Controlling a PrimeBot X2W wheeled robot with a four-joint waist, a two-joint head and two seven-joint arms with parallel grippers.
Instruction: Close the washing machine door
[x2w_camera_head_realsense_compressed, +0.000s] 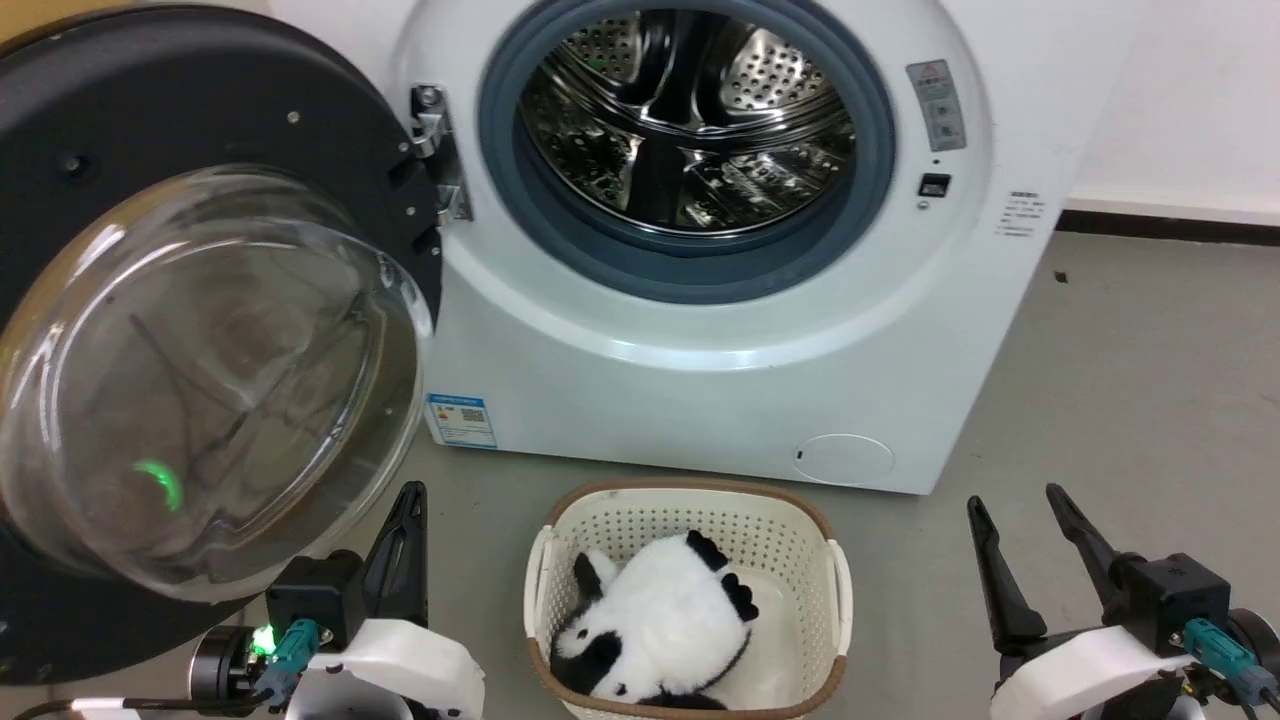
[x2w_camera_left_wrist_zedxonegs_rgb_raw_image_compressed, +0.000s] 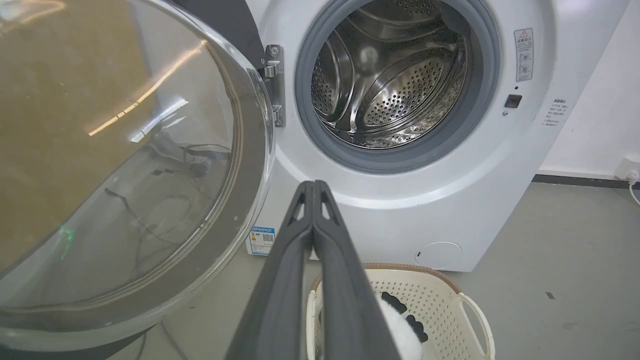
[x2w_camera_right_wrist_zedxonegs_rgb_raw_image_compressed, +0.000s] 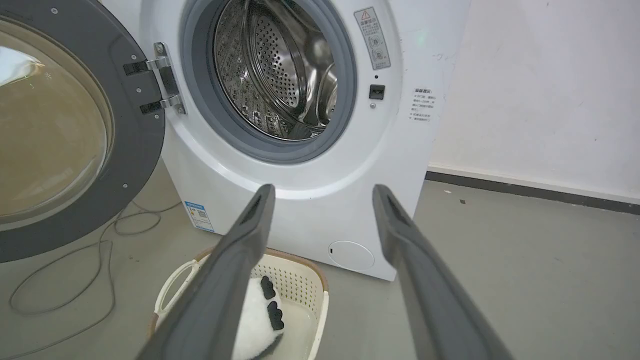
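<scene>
The white washing machine (x2w_camera_head_realsense_compressed: 700, 360) stands ahead with its steel drum (x2w_camera_head_realsense_compressed: 690, 120) exposed inside the grey gasket. Its door (x2w_camera_head_realsense_compressed: 180, 130), a black disc with a bulging glass bowl (x2w_camera_head_realsense_compressed: 200, 380), hangs wide open to the left on a metal hinge (x2w_camera_head_realsense_compressed: 437, 150); the door (x2w_camera_left_wrist_zedxonegs_rgb_raw_image_compressed: 120, 165) and the door (x2w_camera_right_wrist_zedxonegs_rgb_raw_image_compressed: 65, 130) also show in the wrist views. My left gripper (x2w_camera_head_realsense_compressed: 408, 495) is shut and empty, just below and right of the glass bowl, apart from it. Low on the right, my right gripper (x2w_camera_head_realsense_compressed: 1015, 495) stands open with nothing between its fingers.
A cream perforated basket (x2w_camera_head_realsense_compressed: 690, 520) holding a black-and-white plush panda (x2w_camera_head_realsense_compressed: 660, 620) sits on the grey floor before the machine, between my arms. A grey cable (x2w_camera_right_wrist_zedxonegs_rgb_raw_image_compressed: 65, 295) lies on the floor under the door. A white wall with dark skirting (x2w_camera_head_realsense_compressed: 1170, 225) runs at the right.
</scene>
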